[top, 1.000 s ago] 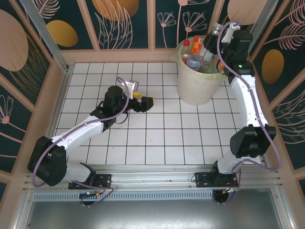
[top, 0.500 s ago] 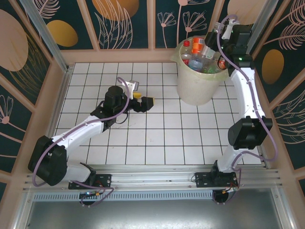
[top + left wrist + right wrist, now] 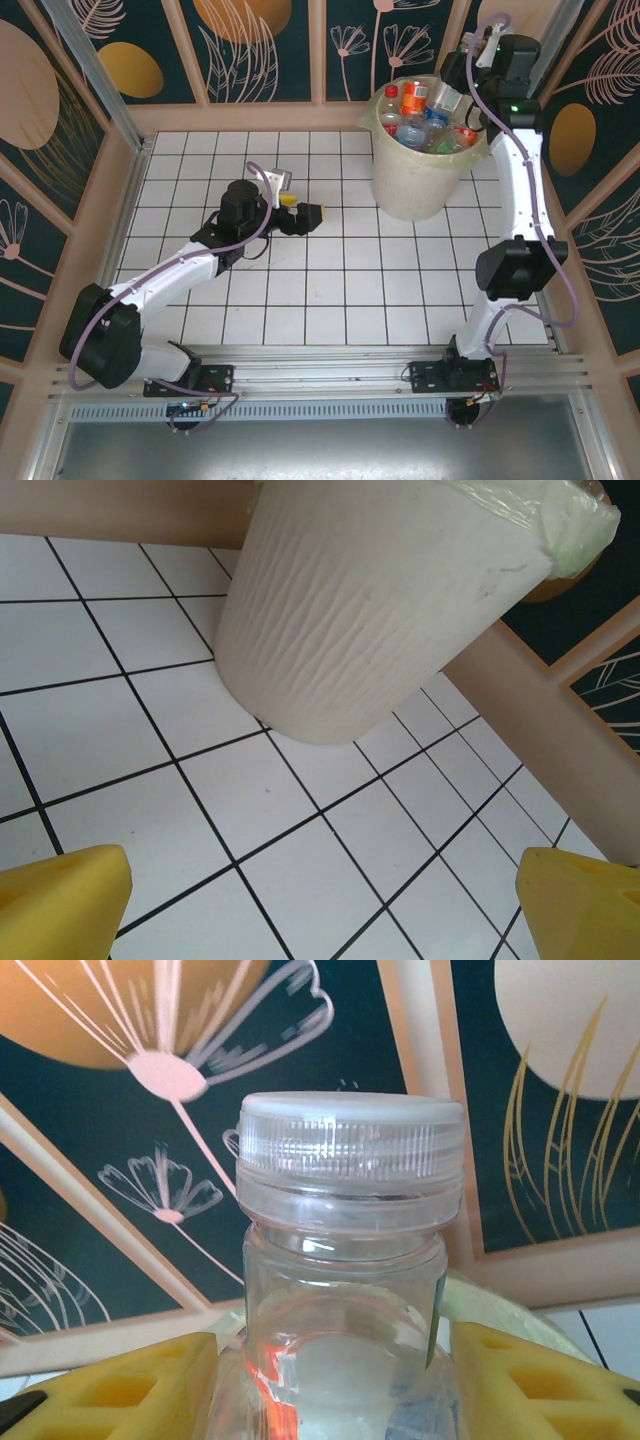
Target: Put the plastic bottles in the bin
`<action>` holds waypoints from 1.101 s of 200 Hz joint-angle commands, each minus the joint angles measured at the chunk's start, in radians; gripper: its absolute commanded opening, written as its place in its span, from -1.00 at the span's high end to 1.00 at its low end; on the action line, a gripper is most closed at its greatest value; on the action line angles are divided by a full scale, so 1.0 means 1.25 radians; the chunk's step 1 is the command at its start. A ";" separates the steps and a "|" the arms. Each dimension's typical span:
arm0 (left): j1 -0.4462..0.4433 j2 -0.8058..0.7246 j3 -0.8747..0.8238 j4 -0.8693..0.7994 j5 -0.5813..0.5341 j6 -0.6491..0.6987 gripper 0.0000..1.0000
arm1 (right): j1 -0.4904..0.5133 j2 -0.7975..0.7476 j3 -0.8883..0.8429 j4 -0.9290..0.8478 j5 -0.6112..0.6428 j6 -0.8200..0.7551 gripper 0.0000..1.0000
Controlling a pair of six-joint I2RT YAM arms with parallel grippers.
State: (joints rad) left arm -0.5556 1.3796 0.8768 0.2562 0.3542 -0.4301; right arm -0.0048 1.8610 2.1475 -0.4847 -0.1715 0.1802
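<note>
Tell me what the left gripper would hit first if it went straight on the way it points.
The left gripper would probably meet the lower wall of the bin, across the table tiles; depth is unclear.

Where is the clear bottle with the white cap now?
Right wrist view: the clear bottle is in the right gripper, above the bin at the far right.

Lab cell: gridded tabletop, patterned walls

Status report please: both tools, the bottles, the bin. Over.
Left tool open, empty, low over table. Right tool shut on clear bottle, above bin. Nothing in the way.
</note>
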 commanded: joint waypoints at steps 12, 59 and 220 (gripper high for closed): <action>-0.002 0.000 0.002 -0.005 -0.005 0.005 -0.97 | 0.012 0.033 0.000 -0.086 0.030 -0.037 -0.04; -0.002 0.004 0.006 -0.010 -0.002 0.009 -0.97 | 0.020 0.033 0.007 -0.158 -0.024 -0.056 -0.04; -0.002 0.013 0.020 -0.012 0.014 0.005 -0.97 | 0.037 0.115 0.181 -0.252 0.000 -0.036 -0.59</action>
State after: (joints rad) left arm -0.5556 1.3903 0.8772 0.2485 0.3580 -0.4301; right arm 0.0521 1.9907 2.2658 -0.7792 -0.1581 0.1055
